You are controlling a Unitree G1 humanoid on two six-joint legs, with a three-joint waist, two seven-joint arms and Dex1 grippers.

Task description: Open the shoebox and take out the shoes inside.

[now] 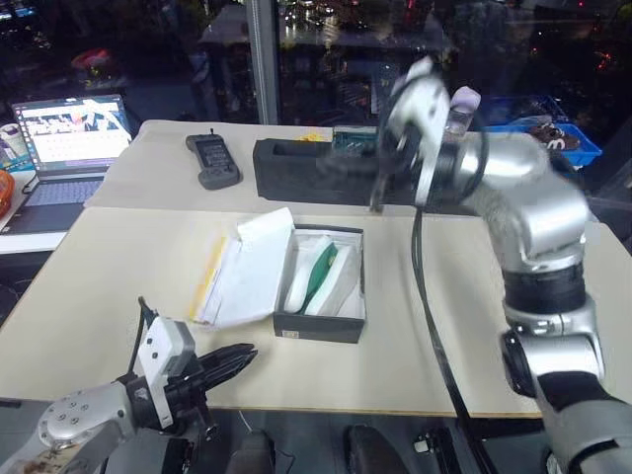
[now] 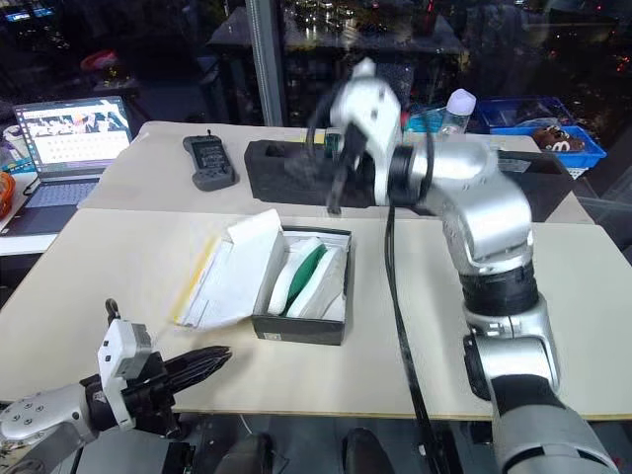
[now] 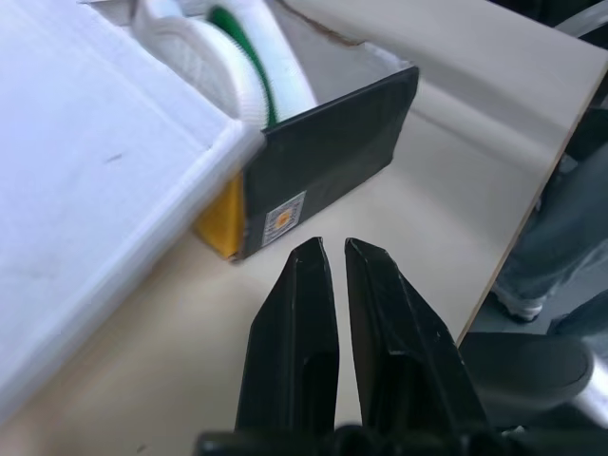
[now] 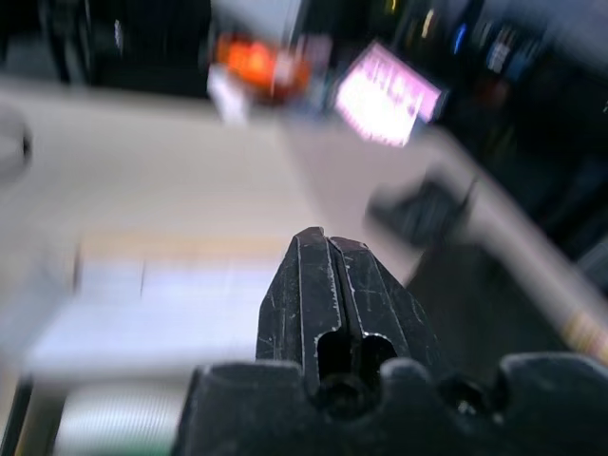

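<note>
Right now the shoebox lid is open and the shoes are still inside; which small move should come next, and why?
Probably bring the right gripper down over the shoebox and open it. The lid already lies folded back to the box's left, and a pair of white and green shoes lies exposed inside. The right gripper is shut, empty, and raised above the table, so it must open before it can grasp.
</note>
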